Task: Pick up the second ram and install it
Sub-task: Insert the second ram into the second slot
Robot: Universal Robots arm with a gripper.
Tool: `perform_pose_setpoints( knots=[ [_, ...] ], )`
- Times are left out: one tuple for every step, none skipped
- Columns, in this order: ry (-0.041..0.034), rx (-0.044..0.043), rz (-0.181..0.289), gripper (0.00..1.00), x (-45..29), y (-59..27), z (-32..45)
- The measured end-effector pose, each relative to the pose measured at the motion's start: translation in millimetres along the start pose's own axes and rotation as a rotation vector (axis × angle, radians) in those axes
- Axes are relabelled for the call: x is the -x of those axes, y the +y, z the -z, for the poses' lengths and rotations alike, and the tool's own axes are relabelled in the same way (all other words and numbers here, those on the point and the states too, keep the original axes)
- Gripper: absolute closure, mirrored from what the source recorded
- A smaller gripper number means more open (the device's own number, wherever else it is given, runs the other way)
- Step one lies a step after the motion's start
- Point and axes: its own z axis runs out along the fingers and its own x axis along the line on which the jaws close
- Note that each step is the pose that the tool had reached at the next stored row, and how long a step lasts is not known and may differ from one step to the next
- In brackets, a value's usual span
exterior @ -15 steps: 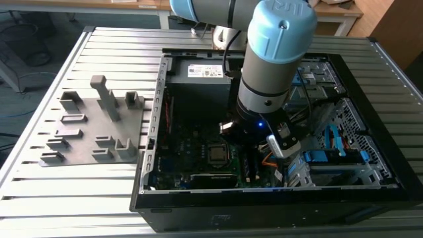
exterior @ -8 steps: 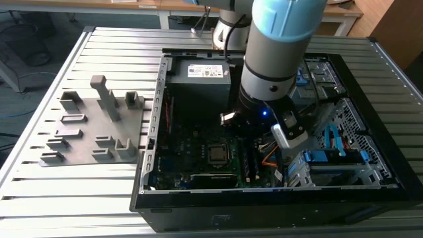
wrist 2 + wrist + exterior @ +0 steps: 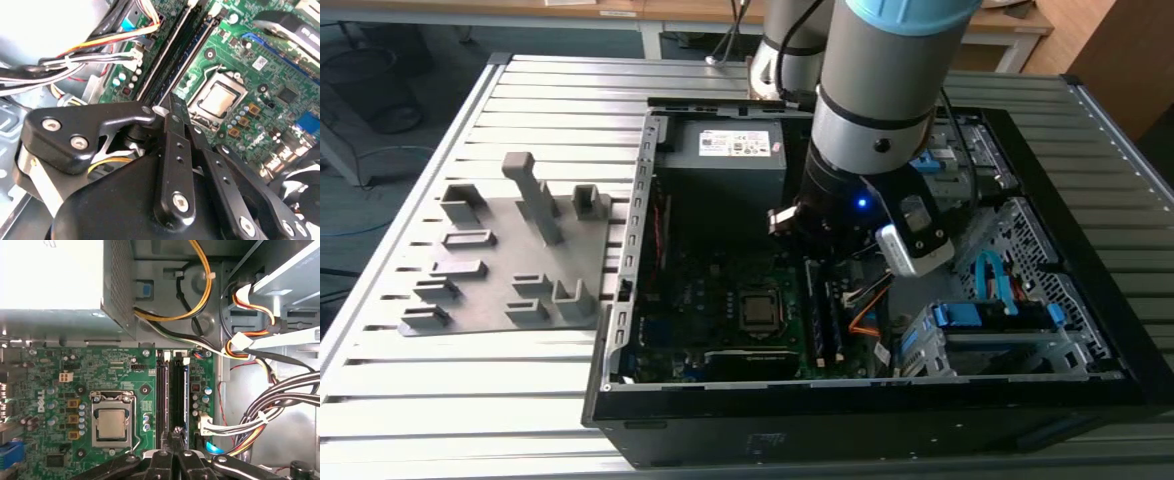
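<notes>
First wrist view: the end effector (image 3: 174,452), pinched narrow, is poised over the memory slots (image 3: 172,395), where a tilted stick could be jammed.

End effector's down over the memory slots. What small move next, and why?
Probably a slight straight push down: the end effector, closed, sits over the memory slots beside the processor socket. I cannot tell if anything is seated there, so go gently.
</notes>
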Motion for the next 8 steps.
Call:
perform_pose_setpoints(
  knots=[
    [-0.0001, 0.0003, 0.000, 0.90, 0.0, 0.0, 0.0],
    [0.0000, 0.0000, 0.000, 0.90, 0.0, 0.0, 0.2],
    [0.0001, -0.0002, 0.000, 0.90, 0.0, 0.0, 0.4],
    [0.0000, -0.0001, 0.000, 0.90, 0.0, 0.0, 0.4],
    [0.0000, -0.0001, 0.000, 0.90, 0.0, 0.0, 0.6],
    [0.0000, -0.0002, 0.000, 0.90, 0.0, 0.0, 0.7],
    [0.0000, -0.0001, 0.000, 0.90, 0.0, 0.0, 0.8],
    [0.0001, -0.0001, 0.000, 0.90, 0.0, 0.0, 0.8]
  ],
)
